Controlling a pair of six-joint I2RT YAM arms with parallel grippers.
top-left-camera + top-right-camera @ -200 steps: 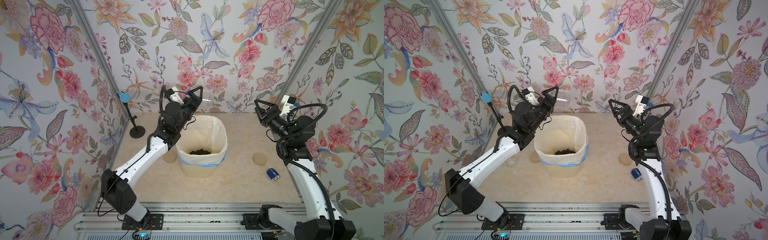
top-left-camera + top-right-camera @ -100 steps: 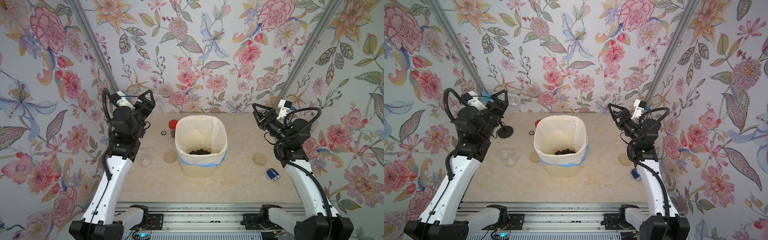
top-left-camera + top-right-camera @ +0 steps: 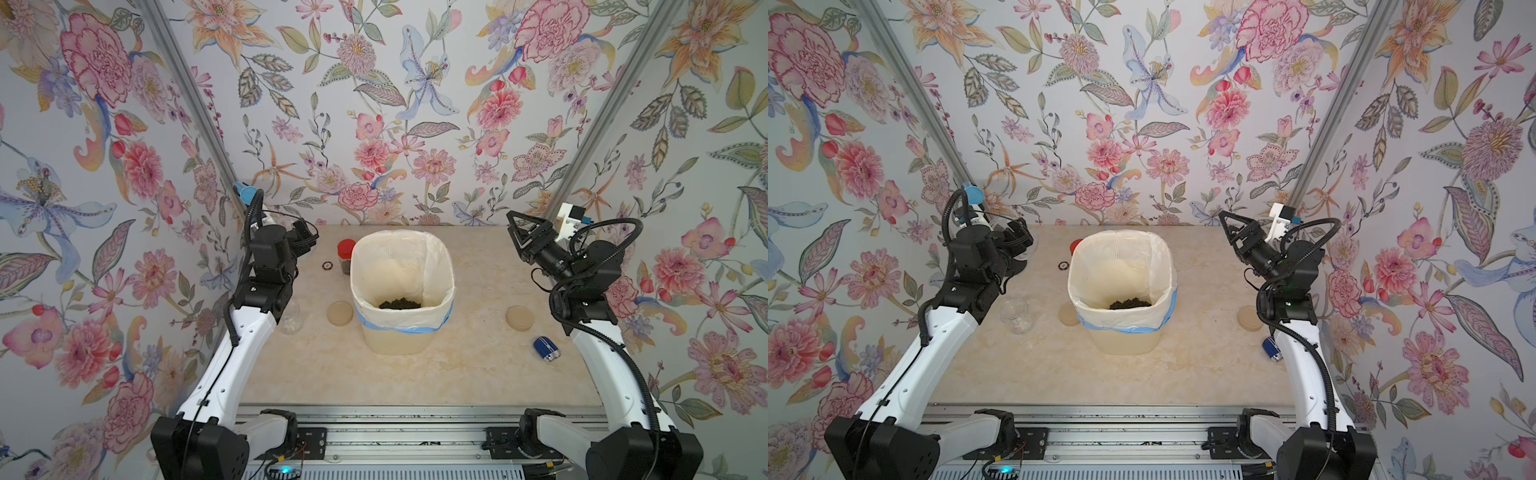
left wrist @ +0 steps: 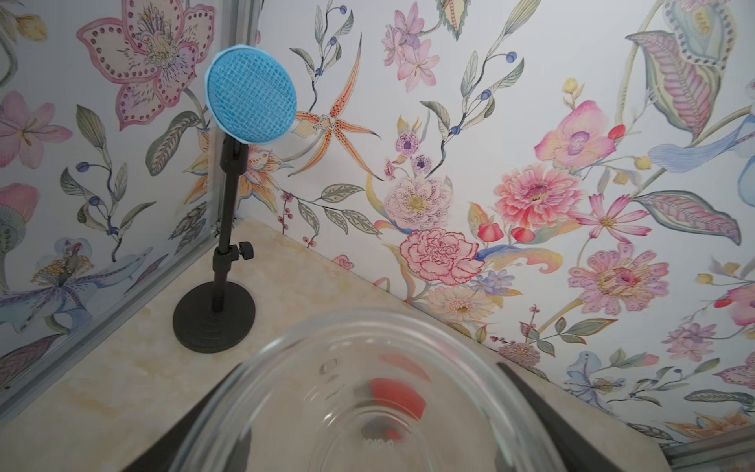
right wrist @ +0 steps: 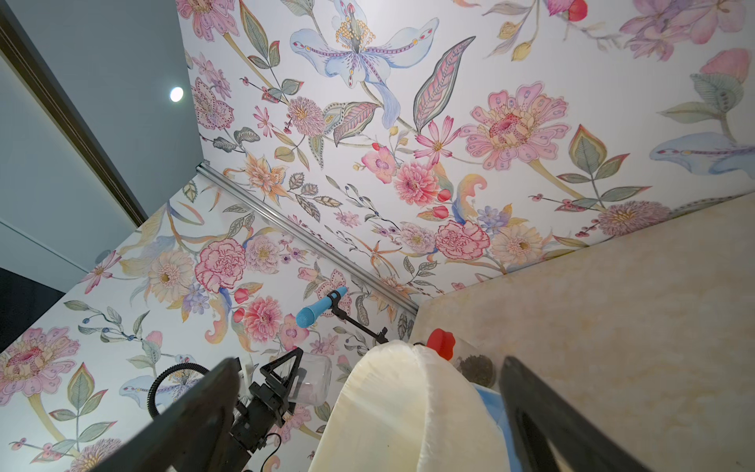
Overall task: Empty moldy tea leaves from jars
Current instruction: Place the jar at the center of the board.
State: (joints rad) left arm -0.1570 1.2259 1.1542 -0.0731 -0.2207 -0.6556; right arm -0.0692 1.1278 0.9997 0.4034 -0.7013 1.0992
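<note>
My left gripper (image 4: 376, 429) is shut on an empty clear jar (image 4: 286, 388), held over the table's back left corner; the right wrist view also shows this jar (image 5: 312, 382) between the jaws. A second lidless clear jar (image 3: 291, 316) stands by the left arm. The red-capped jar (image 3: 345, 255) holds dark tea leaves (image 5: 476, 370) and stands behind the bin's left corner. More tea leaves (image 3: 400, 304) lie in a heap inside the lined cream bin (image 3: 401, 332). My right gripper (image 3: 517, 235) hangs open and empty, above the table's right side.
Two beige lids lie flat, one lid (image 3: 340, 313) left of the bin and the other lid (image 3: 519, 318) to its right. A blue object (image 3: 546, 348) lies near the right arm. A small ring (image 3: 327, 265) and a blue-headed stand (image 4: 214, 314) occupy the back left.
My left arm has swung from above the bin out to the back left and come lower, still holding the empty jar. The right arm has barely moved.
</note>
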